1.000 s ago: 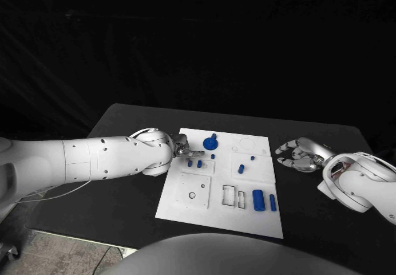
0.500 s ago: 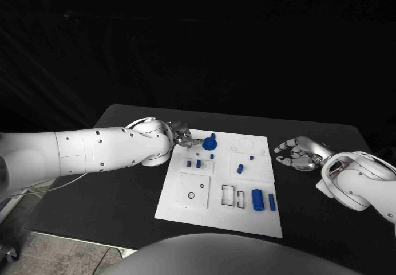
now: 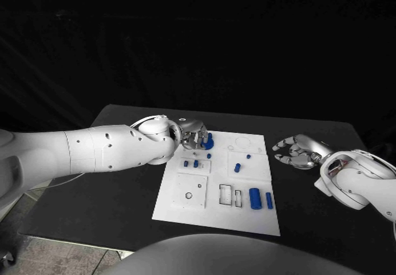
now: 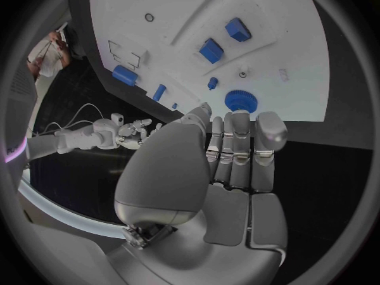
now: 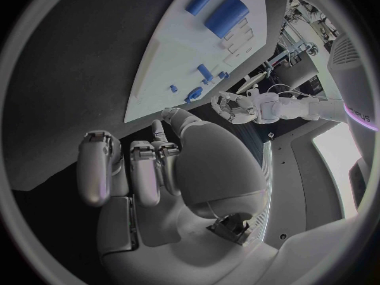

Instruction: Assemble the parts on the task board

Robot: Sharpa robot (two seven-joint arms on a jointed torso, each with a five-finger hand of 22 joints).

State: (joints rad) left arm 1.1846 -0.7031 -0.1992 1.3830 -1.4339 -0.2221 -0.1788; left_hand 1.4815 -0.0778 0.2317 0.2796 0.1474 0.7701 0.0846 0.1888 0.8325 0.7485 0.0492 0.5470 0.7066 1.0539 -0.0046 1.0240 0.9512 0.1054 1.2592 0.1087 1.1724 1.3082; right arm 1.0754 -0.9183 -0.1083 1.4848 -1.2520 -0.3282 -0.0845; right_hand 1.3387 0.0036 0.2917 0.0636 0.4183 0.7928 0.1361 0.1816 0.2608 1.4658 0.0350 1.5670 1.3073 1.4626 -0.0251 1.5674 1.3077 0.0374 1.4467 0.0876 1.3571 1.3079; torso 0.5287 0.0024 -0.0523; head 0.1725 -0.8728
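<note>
Head view: the board [image 3: 216, 189] lies in the middle of the desk [image 3: 107, 189], with blue parts on it: a round knob [image 3: 207, 140] at the far edge, two small pegs [image 3: 190, 164], a small piece [image 3: 237, 168] and two cylinders [image 3: 261, 199] nearer the robot. The left hand [image 3: 191, 136] sits over the board's far left corner just beside the knob and partly hides it; whether the fingers touch it cannot be told. The right hand [image 3: 297, 152] hangs off the board's right side, fingers curled, nothing seen in them. Left wrist view: the fingers [image 4: 241, 145] are partly bent and close together, tips just short of the knob [image 4: 240, 100], holding nothing. Right wrist view: the right hand [image 5: 158, 164] has its fingers bent inward, empty, above bare desk beside the board [image 5: 182, 57].
</note>
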